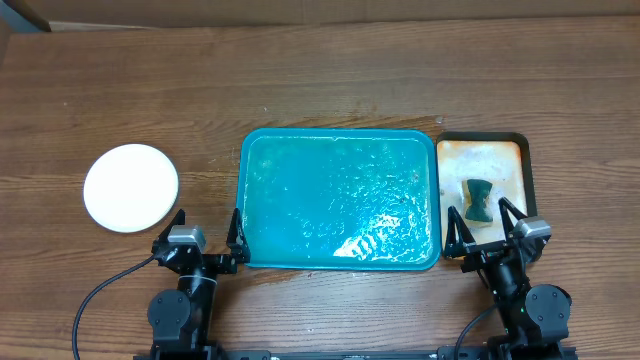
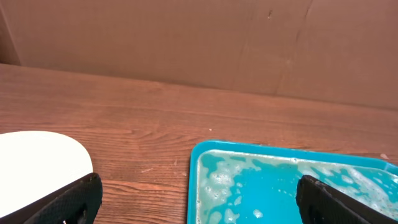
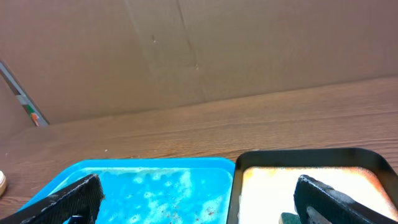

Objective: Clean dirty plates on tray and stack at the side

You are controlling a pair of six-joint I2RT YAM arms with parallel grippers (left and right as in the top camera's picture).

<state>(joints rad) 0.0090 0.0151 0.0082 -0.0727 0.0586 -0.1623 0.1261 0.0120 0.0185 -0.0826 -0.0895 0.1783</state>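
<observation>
The teal-blue tray (image 1: 340, 198) lies at the table's middle, wet and foamy, with no plate on it. It also shows in the left wrist view (image 2: 286, 186) and the right wrist view (image 3: 155, 186). A white plate (image 1: 131, 187) lies on the table left of the tray, and its edge shows in the left wrist view (image 2: 37, 165). I cannot tell whether more plates lie under it. My left gripper (image 1: 206, 237) is open and empty at the tray's near left corner. My right gripper (image 1: 484, 228) is open and empty at the near edge of the black tray.
A smaller black-rimmed tray (image 1: 526, 160) with orange-stained cream inside stands right of the teal tray and holds a dark green sponge (image 1: 479, 200). It shows in the right wrist view (image 3: 298, 180). A cardboard wall (image 3: 199, 50) runs along the table's far side.
</observation>
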